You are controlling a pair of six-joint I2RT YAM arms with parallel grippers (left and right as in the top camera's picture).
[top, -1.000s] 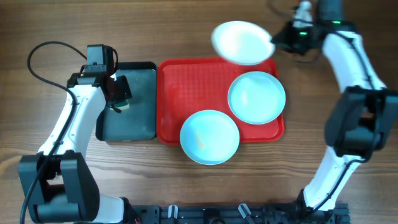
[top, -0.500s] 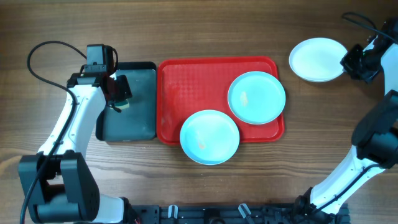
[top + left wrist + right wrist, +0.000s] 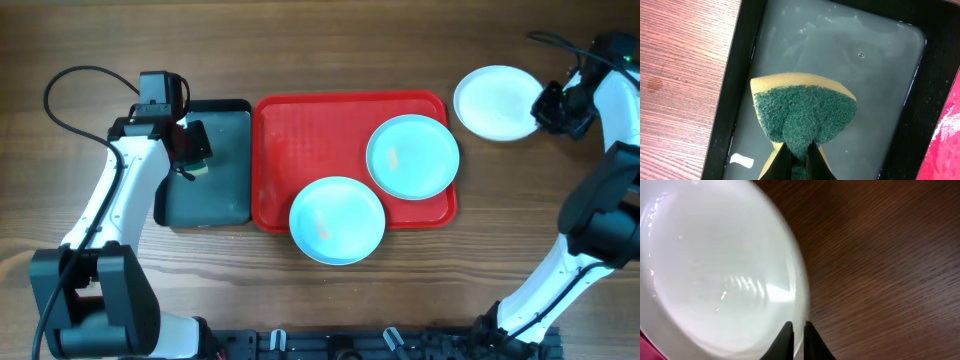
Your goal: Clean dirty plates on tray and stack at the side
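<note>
The white plate (image 3: pixel 495 102) lies on the wood to the right of the red tray (image 3: pixel 310 140). My right gripper (image 3: pixel 548 105) pinches the plate's right rim; in the right wrist view its fingers (image 3: pixel 798 330) straddle the edge of the white plate (image 3: pixel 715 270). Two pale aqua plates sit on the tray, one at the right (image 3: pixel 412 157) and one overhanging the front edge (image 3: pixel 337 220). My left gripper (image 3: pixel 190 158) is shut on a green and yellow sponge (image 3: pixel 805 112) held above the black tray.
The black tray (image 3: pixel 215 190) stands left of the red tray and holds shallow water (image 3: pixel 850 60). A cable loops over the table at the far left (image 3: pixel 60 100). Bare wood lies to the right of the white plate (image 3: pixel 890 255).
My right arm carried the white plate from above the tray's back edge out to the right, then a little back left. The left arm and sponge stayed put.
</note>
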